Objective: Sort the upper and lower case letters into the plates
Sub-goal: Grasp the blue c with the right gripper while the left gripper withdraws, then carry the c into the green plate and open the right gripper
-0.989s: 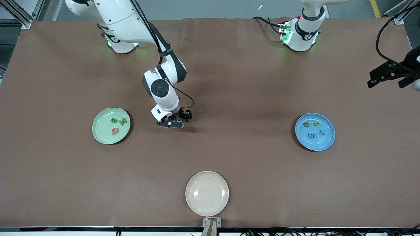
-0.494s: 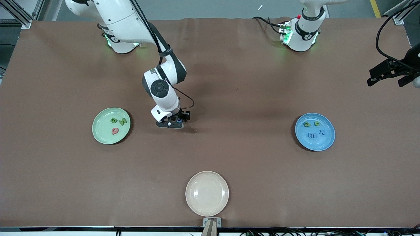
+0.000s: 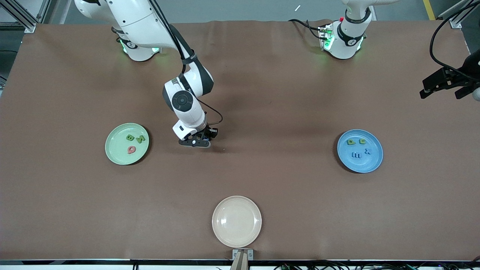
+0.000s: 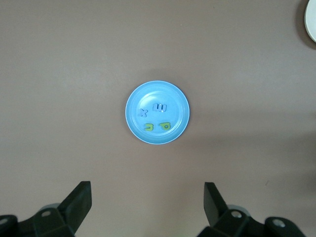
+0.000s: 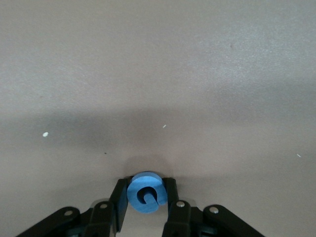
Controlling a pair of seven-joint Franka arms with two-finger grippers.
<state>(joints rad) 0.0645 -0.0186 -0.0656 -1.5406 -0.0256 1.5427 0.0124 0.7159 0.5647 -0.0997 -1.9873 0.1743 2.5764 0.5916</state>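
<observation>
1. While the left arm waits high up at its own end of the table, the left gripper (image 4: pixel 147 207) hangs with its two black fingers spread wide and nothing between them; in its wrist view the round bright blue plate (image 4: pixel 133 101) lies on the table well below.
2. The right gripper (image 5: pixel 146 197) is down close to the brown table covering (image 3: pixel 262 112), between the two task plates and much closer to the pale mint green round plate (image 3: pixel 114 153).
3. Its two black fingers (image 5: pixel 119 200) are closed almost together on a small round blue foam letter (image 5: pixel 144 192), pressing it from both sides; the letter looks like a G or a C with a hooked slot, though which one I cannot tell.
4. The mint green plate sits toward the right arm's end of the table and holds three small letters: a green B-like letter (image 3: pixel 130 137), a green N-like letter (image 3: pixel 140 138) just beside it, and a pinkish red round letter (image 3: pixel 131 149) nearer to the front camera.
5. The bright blue plate (image 3: pixel 375 161) lies toward the left arm's end and holds four small letters, two yellow-green ones (image 3: pixel 356 141) side by side and two blue ones (image 3: pixel 360 153) nearer to the front camera.
6. A round cream-beige plate (image 3: pixel 236 221) sits at the table edge nearest the front camera, between the two arms' ends and well apart from the other plates.
</observation>
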